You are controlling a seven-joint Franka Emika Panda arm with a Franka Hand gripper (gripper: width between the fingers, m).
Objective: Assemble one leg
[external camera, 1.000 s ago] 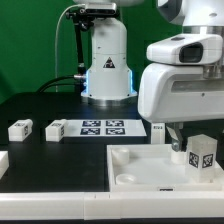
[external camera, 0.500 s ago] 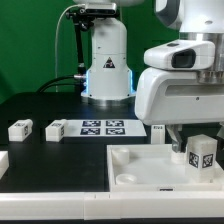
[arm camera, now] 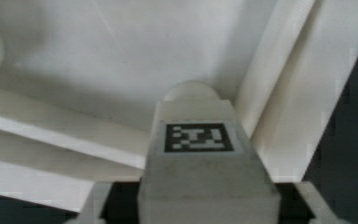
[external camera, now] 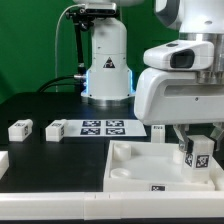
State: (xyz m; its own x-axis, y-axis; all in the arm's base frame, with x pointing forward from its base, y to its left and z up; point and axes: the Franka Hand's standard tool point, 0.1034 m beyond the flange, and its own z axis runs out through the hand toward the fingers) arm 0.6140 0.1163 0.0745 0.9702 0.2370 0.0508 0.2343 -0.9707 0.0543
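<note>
My gripper (external camera: 197,150) is shut on a leg (external camera: 200,155), a small white block with a square marker tag on its face. I hold it upright in the near right corner of the large white square piece (external camera: 135,165) with corner sockets. In the wrist view the leg (arm camera: 201,140) runs out from between my fingers (arm camera: 119,200) toward the white piece's raised rim (arm camera: 282,80). Two more legs (external camera: 20,129) (external camera: 56,128) lie on the black table at the exterior view's left.
The marker board (external camera: 102,126) lies flat behind the white piece, in front of the arm's base (external camera: 107,70). A white block edge (external camera: 3,160) shows at the far left. A small tagged part (external camera: 158,130) sits behind the white piece's right side.
The gripper with the leg has shifted slightly down and toward the exterior view's left, and the leg still stands upright in the white piece.
</note>
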